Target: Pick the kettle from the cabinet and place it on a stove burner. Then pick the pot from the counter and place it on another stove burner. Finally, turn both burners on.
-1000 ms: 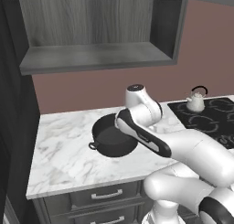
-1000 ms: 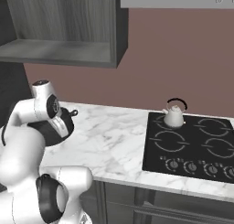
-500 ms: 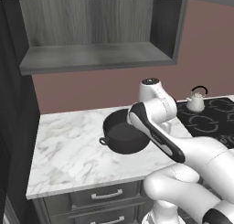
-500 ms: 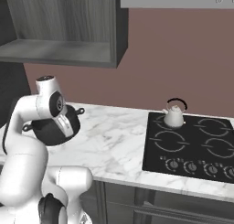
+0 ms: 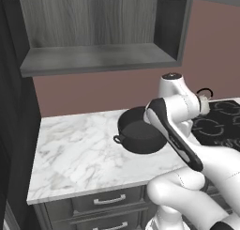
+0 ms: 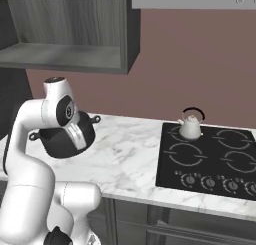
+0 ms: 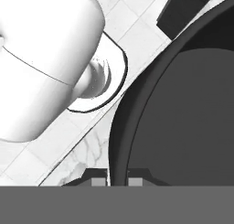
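The cabinet (image 5: 98,60) stood open and bare at the upper left, its shelf holding nothing. Below it the counter (image 5: 79,154) ran rightward, and above it the pot (image 5: 140,135) hung clear of the marble, tilted a little, one loop handle pointing toward the camera. In the hand view the end effector (image 7: 118,176) had its two tips set either side of the pot's rim (image 7: 119,127), one inside the wall and one outside, so it was clenched on the pot by the rim. Farther right the black cooktop (image 6: 210,161) carried the kettle (image 6: 190,126) on its rear-left burner, upright, with the arched handle over the lid; that half of the task looked done. The step in hand appeared to be the carry of the pot to a second burner. A rim pinch on a wide, shallow vessel would let it swing or droop, so the travel should be slow and level, kept high enough to clear the counter edge and well apart from the kettle. The front-left ring (image 6: 187,154) looked the nearest free burner; the pot should be centred over it and lowered flat before the grip is released, with the knobs (image 6: 200,181) left untouched until then.
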